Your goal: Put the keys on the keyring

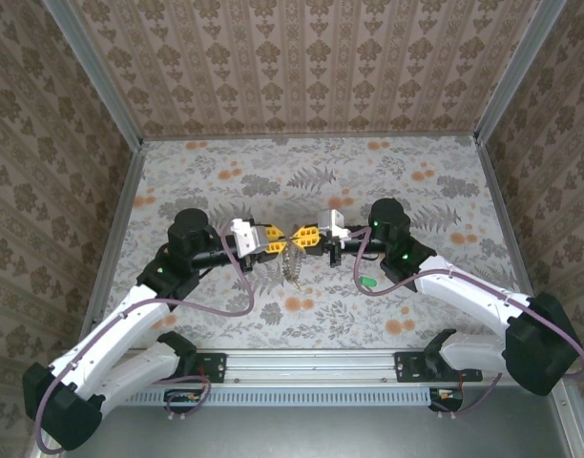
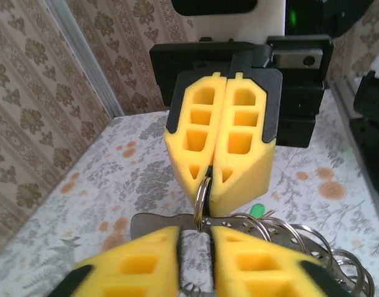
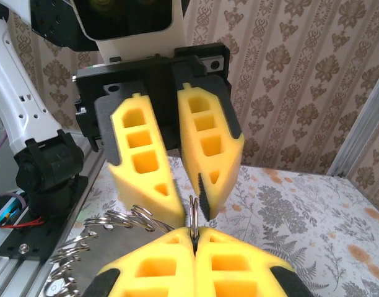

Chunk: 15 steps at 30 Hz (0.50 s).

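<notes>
one floral table (image 1: 225, 181); left gripper (image 1: 276, 240) and right gripper (image 1: 300, 237) tip to tip above it
right gripper pinched tight on keyring (image 3: 193, 213), upright in mid-air; left gripper slightly parted around that ring, grip unclear; green key (image 1: 367, 281) lying on table, apart

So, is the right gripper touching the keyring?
Touching. The right wrist view shows the right gripper shut, with the keyring pinched between its fingertips.

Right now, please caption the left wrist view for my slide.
The right fingers shut on a metal ring, linked rings below.
</notes>
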Tool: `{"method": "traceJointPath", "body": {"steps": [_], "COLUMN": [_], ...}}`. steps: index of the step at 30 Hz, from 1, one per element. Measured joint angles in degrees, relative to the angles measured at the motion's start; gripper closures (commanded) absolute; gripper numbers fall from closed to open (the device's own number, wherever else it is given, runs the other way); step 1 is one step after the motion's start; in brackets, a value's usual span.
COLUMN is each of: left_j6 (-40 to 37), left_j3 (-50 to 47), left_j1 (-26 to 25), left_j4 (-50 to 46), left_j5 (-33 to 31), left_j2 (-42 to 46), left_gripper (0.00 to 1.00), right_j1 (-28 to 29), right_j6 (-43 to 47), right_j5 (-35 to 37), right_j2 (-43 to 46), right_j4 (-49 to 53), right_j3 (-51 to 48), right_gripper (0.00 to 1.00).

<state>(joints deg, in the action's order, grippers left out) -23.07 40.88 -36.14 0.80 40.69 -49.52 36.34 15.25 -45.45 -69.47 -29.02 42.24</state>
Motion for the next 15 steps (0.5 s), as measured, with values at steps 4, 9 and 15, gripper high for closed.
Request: {"method": "traceJointPath", "body": {"steps": [4, 9, 15], "left_j6": [-1.4, -2.5, -2.7], "left_j3": [0.7, 1.4, 1.7], "left_j1": [-0.7, -1.4, -2.1], "left_j4": [-1.5, -2.1, -2.1], "left_j5": [-1.3, -4.0, -7.1], "left_j2": [-0.4, -1.3, -1.7], "left_gripper": [1.0, 0.97, 0.97], "right_j1": [0.1, 0.3, 1.3], "right_j6": [0.2, 0.2, 0.3], "right_j5": [0.7, 3.4, 7.0], "right_j2": [0.0, 0.0, 0.0], "right_j4": [0.4, 0.5, 0.5], "right_j3": [0.0, 0.0, -0.2], "right_gripper": [1.0, 1.0, 1.0]}}
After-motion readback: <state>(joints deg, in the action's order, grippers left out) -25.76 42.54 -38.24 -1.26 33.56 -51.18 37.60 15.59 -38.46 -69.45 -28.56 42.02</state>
